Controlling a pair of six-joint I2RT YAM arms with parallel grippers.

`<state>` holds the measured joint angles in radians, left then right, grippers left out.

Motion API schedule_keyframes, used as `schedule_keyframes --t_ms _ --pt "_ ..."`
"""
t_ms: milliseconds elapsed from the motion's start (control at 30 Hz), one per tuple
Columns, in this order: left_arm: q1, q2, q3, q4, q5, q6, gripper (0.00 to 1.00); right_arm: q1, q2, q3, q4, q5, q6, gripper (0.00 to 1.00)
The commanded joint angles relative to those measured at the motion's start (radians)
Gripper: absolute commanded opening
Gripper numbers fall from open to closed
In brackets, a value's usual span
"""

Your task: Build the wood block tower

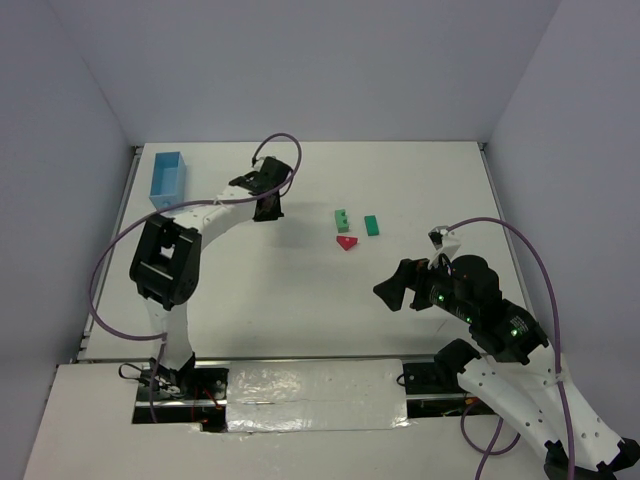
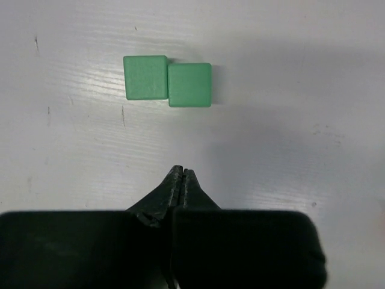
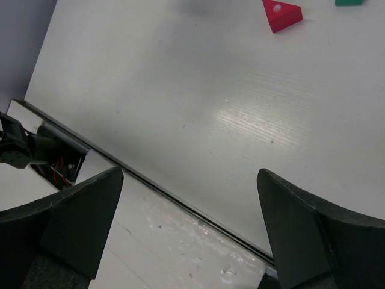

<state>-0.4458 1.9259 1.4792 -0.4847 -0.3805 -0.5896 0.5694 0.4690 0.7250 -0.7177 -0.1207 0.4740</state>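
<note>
Nearest us, the arm bases (image 1: 172, 378) sit at the table (image 1: 300, 310)'s near edge. Far left lies a light blue box (image 1: 168, 178), out of the way. Our left gripper (image 2: 182, 174) is pinched closed on nothing, just short of two touching green cubes (image 2: 189, 85). A third green block (image 1: 372, 225) lies loose just right of them, the red roof piece just nearer us. Our right gripper (image 3: 189, 229) gapes wide, empty. Nothing is stacked yet, and nothing blocks the way.

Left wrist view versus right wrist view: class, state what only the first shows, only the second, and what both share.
Only the left wrist view: two green wooden cubes touching side by side, beyond the left gripper, whose fingers are pressed together. Only the right wrist view: the red triangular wooden block, the table's near edge, and the right gripper, wide open. Both: the white table; a green sliver at the right wrist view's top edge is too little to match to either cube.
</note>
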Motion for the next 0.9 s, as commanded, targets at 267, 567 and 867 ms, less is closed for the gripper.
schedule_keyframes --t_ms 267,567,867 --pt "0.006 0.113 0.088 0.0 0.011 0.008 0.0 0.003 0.003 -0.007 0.044 -0.01 -0.018 1.0" --pt "0.006 0.171 0.135 -0.028 0.015 -0.012 0.0 0.003 0.008 -0.006 0.044 -0.005 -0.017 1.0" --pt "0.006 0.212 0.17 -0.045 0.0 -0.015 0.0 0.003 0.011 -0.006 0.043 -0.008 -0.018 1.0"
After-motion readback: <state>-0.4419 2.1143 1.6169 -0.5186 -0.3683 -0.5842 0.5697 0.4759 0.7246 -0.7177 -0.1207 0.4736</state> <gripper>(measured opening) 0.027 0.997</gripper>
